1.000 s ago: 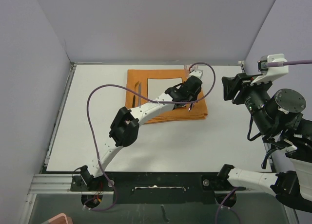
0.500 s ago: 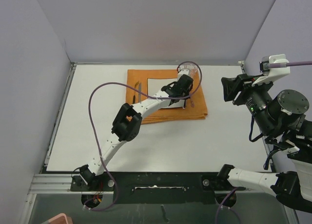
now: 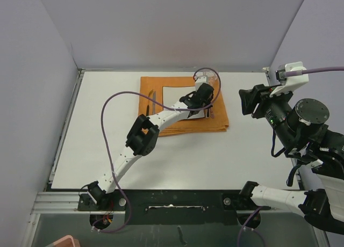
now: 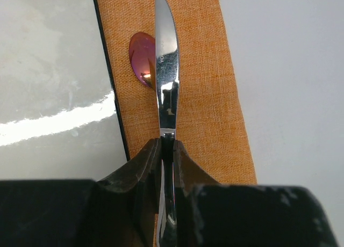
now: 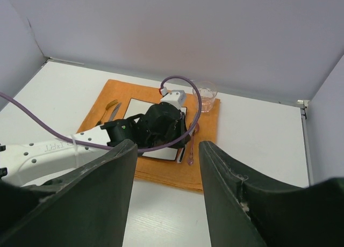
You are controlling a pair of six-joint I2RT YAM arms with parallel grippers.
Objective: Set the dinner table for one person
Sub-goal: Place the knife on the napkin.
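The dinner table [image 3: 242, 150] is a large white tabletop. An orange cloth [image 3: 177, 126] lies at its back middle, with a square white plate [image 3: 174, 96] on it. My left gripper [image 3: 203, 105] is shut on a silver knife [image 4: 166, 59]. It holds the knife low over the cloth strip [image 4: 209, 96] right of the plate [image 4: 54, 70], blade pointing away. A pink spoon [image 4: 140, 64] lies on the cloth under the blade and also shows in the right wrist view [image 5: 192, 146]. My right gripper [image 3: 247, 100] is open and empty, raised at the right, as the right wrist view [image 5: 164, 193] shows.
A clear glass [image 5: 205, 95] stands on the cloth's back right corner. Two utensils [image 3: 152, 101] lie on the cloth left of the plate. Grey walls close the table at the left, back and right. The left arm's purple cable [image 3: 107, 129] loops over the table.
My left gripper has come down with the knife at the plate's right edge. My right arm has shifted slightly left.
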